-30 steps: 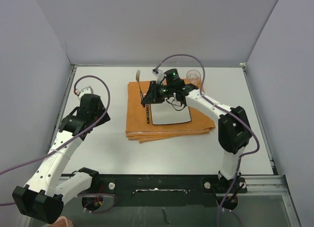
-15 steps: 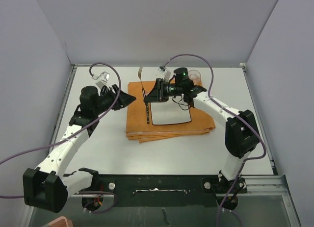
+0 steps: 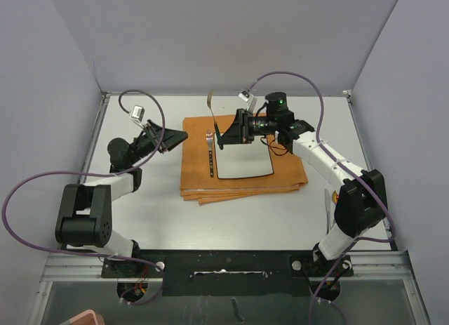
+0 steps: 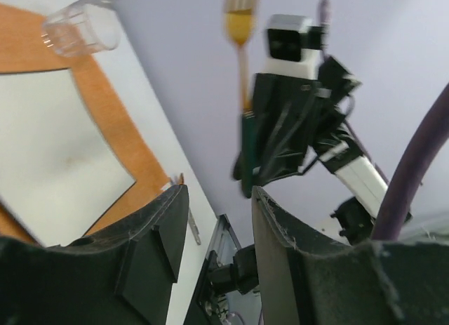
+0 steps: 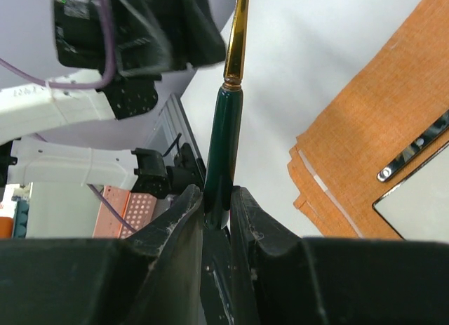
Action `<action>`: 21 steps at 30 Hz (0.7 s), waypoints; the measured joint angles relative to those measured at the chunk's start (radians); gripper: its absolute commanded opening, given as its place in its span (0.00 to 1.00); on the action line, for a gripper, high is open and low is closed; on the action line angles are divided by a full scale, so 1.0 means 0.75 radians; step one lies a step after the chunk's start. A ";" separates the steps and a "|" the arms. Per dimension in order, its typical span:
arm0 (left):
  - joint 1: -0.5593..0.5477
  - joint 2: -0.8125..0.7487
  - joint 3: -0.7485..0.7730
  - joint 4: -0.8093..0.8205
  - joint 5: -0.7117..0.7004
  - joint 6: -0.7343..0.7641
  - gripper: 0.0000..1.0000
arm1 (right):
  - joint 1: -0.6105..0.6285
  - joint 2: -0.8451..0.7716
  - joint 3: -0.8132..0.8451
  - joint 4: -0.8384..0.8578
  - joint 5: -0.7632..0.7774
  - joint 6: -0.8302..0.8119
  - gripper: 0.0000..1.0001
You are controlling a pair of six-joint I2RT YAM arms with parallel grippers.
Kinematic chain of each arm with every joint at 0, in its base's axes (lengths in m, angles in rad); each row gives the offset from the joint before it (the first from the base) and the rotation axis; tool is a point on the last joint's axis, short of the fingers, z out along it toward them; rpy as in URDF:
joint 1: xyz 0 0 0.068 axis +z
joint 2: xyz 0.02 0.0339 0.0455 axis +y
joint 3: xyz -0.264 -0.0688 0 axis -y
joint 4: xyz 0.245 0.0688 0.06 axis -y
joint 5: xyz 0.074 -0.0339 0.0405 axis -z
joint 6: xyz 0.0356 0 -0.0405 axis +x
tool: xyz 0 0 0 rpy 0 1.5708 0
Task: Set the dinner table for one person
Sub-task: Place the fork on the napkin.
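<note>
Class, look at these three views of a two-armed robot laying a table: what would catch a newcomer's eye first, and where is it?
First, the right gripper above the far side of the orange mat, pinching a green-handled utensil whose gold head sticks out beyond the fingers. Next, that mat in the middle of the table, with a white square plate on it and a dark fork by the plate's left edge.

Left arm [image 3: 130, 148] extended, jaws parted; right arm [image 3: 316, 156] seemingly raised, jaws clamped.

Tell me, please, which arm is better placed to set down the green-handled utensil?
Right: the right jaws grip the utensil over the mat; the left jaws stand open and empty beside it.
</note>
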 measured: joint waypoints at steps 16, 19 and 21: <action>-0.100 -0.001 0.228 0.159 0.116 -0.134 0.40 | 0.060 0.016 0.010 -0.082 -0.040 -0.049 0.00; -0.111 0.002 0.213 0.158 0.121 -0.138 0.40 | 0.079 0.038 0.038 -0.081 -0.041 -0.048 0.00; -0.119 0.006 0.213 0.159 0.124 -0.142 0.40 | 0.090 0.051 0.051 -0.081 -0.041 -0.047 0.00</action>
